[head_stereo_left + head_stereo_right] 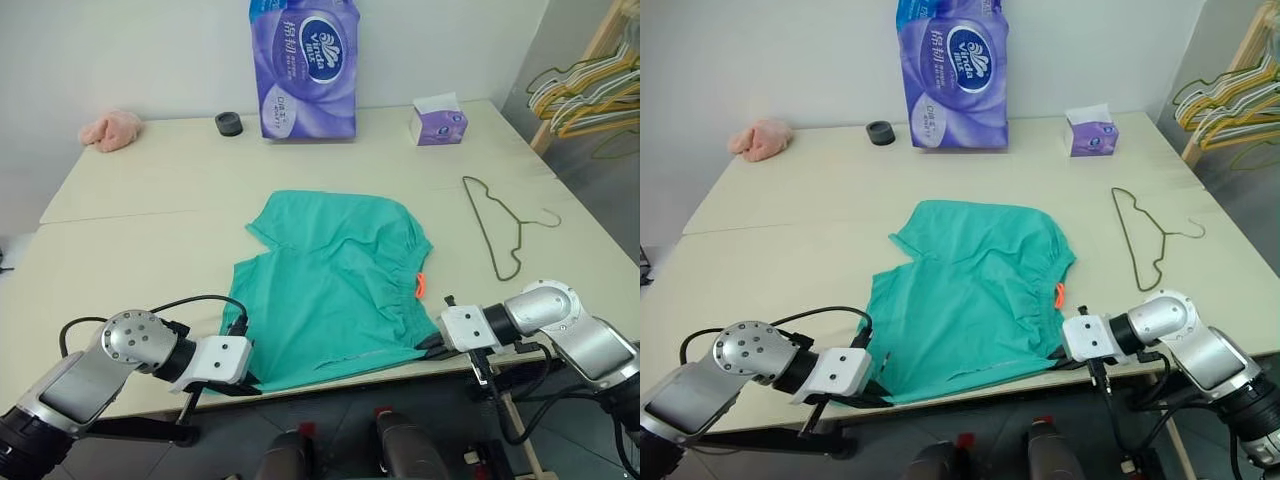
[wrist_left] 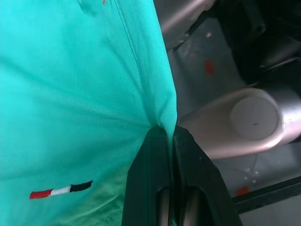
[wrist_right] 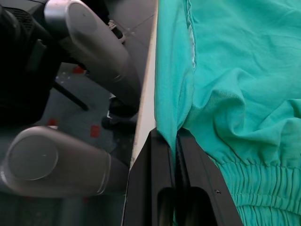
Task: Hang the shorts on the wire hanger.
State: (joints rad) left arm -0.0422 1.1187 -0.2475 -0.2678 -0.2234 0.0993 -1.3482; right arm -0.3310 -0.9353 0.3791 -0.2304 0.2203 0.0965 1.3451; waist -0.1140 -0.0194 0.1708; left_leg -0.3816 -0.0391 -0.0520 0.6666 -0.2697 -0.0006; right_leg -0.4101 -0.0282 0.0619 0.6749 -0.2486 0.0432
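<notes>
The teal-green shorts (image 1: 335, 285) lie spread on the table, their near edge at the table's front edge, with a small orange tag (image 1: 420, 284) on the right side. My left gripper (image 1: 248, 380) is shut on the shorts' near left corner (image 2: 164, 120), its black fingers (image 2: 188, 155) pinching the fabric. At the near right corner (image 3: 171, 127) by the gathered waistband, my right gripper (image 1: 428, 343) is shut on the cloth. The wire hanger (image 1: 495, 225) lies flat on the table to the right of the shorts, hook pointing right.
A purple tissue-roll pack (image 1: 305, 65) stands at the back, with a small tissue box (image 1: 438, 122), a black ring (image 1: 229, 123) and a pink cloth lump (image 1: 110, 130). A rack of hangers (image 1: 590, 95) stands past the table's right edge (image 1: 560, 175).
</notes>
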